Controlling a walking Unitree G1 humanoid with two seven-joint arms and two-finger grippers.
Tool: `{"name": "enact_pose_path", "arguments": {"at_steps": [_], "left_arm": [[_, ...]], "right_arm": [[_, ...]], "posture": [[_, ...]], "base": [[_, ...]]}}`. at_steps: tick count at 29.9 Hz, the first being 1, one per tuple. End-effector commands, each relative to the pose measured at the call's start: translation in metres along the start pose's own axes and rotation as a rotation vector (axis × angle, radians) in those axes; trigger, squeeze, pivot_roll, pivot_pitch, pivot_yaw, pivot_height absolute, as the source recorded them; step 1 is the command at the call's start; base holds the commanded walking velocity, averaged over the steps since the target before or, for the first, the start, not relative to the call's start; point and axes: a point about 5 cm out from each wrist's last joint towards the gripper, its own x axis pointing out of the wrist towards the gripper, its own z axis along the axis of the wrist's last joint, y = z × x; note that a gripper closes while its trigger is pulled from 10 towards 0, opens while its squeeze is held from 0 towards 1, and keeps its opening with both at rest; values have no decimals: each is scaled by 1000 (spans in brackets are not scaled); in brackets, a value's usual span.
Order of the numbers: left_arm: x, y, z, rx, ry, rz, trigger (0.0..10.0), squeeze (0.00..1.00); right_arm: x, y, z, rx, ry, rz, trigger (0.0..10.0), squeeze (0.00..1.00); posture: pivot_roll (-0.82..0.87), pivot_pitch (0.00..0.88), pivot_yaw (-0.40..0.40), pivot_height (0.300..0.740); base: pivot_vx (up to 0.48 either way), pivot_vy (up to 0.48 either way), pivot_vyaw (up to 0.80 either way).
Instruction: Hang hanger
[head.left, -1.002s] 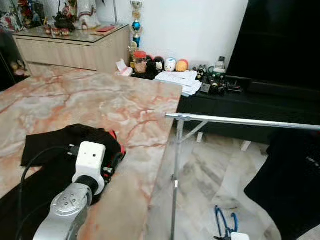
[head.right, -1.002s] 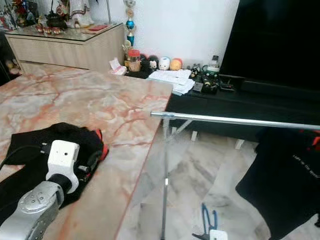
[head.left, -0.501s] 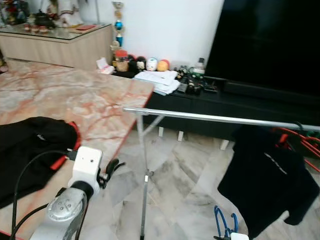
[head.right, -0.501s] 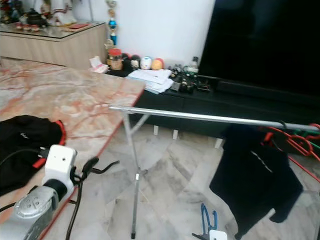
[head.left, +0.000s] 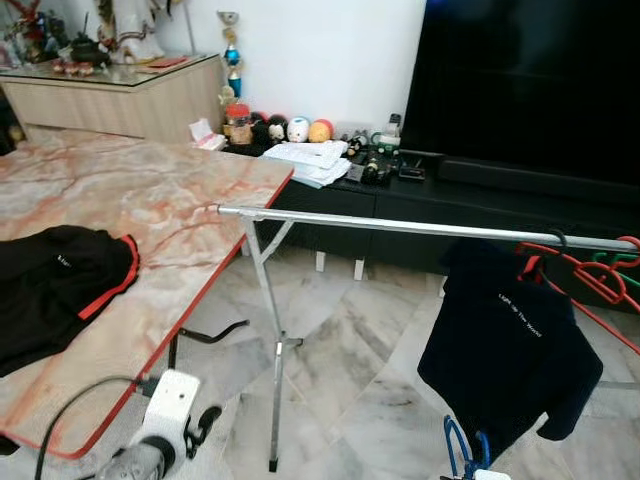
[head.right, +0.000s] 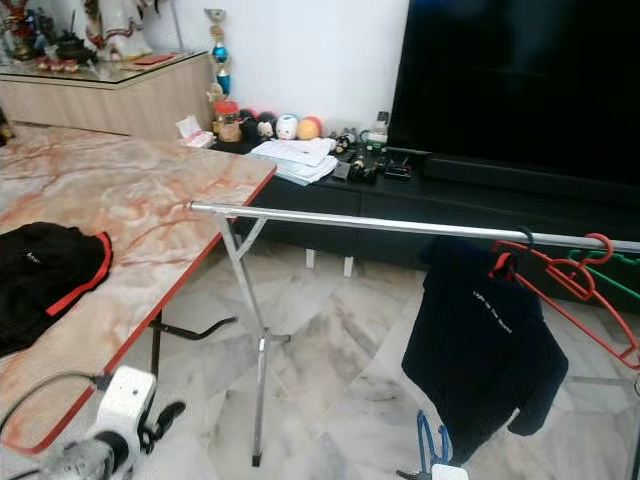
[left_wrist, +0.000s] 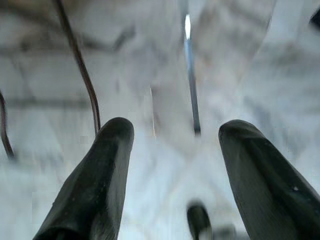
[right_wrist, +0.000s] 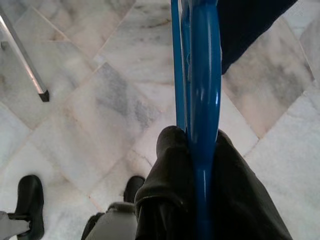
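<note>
Below the rail (head.left: 420, 227), your right gripper (right_wrist: 192, 150) pinches the blue hanger (right_wrist: 202, 75) upright; left gripper (left_wrist: 175, 165) gapes empty.

1 rail (head.left: 420, 228); 2 black garments (head.left: 510, 350) (head.left: 50, 290); 1 blue hanger (right_wrist: 202, 100)

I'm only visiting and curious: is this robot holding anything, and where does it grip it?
The right gripper is shut on a blue plastic hanger, its fingers pinching one narrow bar. The left gripper is open, holding nothing.
</note>
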Motion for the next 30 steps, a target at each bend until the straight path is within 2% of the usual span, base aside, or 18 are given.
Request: {"name": "enact_pose_path", "arguments": {"at_steps": [1, 3, 4, 5, 10, 13, 16, 21, 24, 30], "left_arm": [[4, -1, -13, -6, 33, 1, 10000, 0], [6, -3, -35, -42, 98, 1, 10000, 0], [6, -3, -35, -42, 98, 1, 10000, 0], [7, -4, -46, -41, 132, 2, 10000, 0], [7, -6, -64, -57, 193, 14, 10000, 0], [4, -9, -87, -44, 278, 17, 10000, 0], [3, -7, -94, -82, 298, 42, 10000, 0], [-1, -2, -103, -99, 339, 77, 10000, 0], [-4, -4, -109, -93, 364, 71, 10000, 0], [-6, -10, -116, -83, 379, 61, 10000, 0]], "right_arm": [[1, -2, 8, 21, -32, -5, 10000, 0], [2, -3, 13, 45, -45, -10, 10000, 0], [2, -3, 13, 45, -45, -10, 10000, 0], [2, -2, 16, 51, -51, -10, 10000, 0], [3, 1, 19, 43, -58, -3, 10000, 0], [3, 3, 19, 40, -56, 2, 10000, 0], [3, 3, 19, 55, -60, -2, 10000, 0], [3, -5, 19, 103, -59, -21, 10000, 0], [2, -11, 15, 136, -38, -26, 10000, 0], [1, -20, 10, 134, -23, -39, 10000, 0]], "posture": [[174, 0, -36, 740], [176, 0, -40, 740], [176, 0, -40, 740], [176, 0, -42, 740], [188, 0, -54, 740], [186, 0, -54, 740], [184, 0, -50, 740], [185, 0, -41, 740], [185, 0, -40, 740], [192, 0, -41, 740]], "base": [[0, 0, 0], [0, 0, 0], [0, 0, 0], [0, 0, 0], [0, 0, 0], [0, 0, 0], [0, 0, 0], [0, 0, 0], [0, 0, -673], [0, 0, -506]]}}
